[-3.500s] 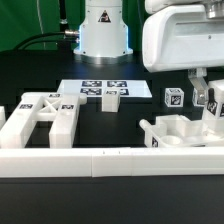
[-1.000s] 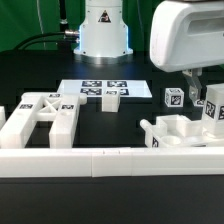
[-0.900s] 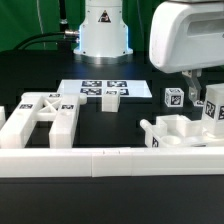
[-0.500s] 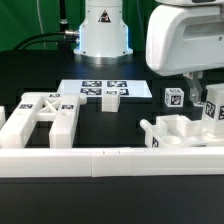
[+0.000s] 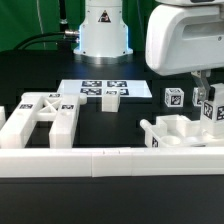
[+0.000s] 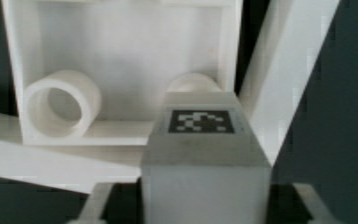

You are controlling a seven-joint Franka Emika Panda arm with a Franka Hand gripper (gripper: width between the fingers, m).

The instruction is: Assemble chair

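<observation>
My gripper [image 5: 209,100] hangs at the exterior view's right over the chair parts. A white square leg [image 5: 213,110] with a tag stands between its fingers. In the wrist view this leg [image 6: 201,150] fills the middle, and the gripper [image 6: 197,198] is closed on it, holding it between the fingers. Behind the leg lies a blocky white chair part [image 6: 105,60] with a round hole [image 6: 59,107]. In the exterior view that part [image 5: 178,131] sits just below the gripper. Two small tagged cubes stand behind it.
The cross-braced frame [image 5: 40,115] lies at the exterior view's left. The marker board [image 5: 95,88] lies at the middle back, with a small white piece [image 5: 111,100] on its front edge. A long low white rail [image 5: 110,160] runs along the front. The robot base [image 5: 103,30] stands behind.
The fingers are as far apart as before. The arm has barely moved, and the parts lie where they were.
</observation>
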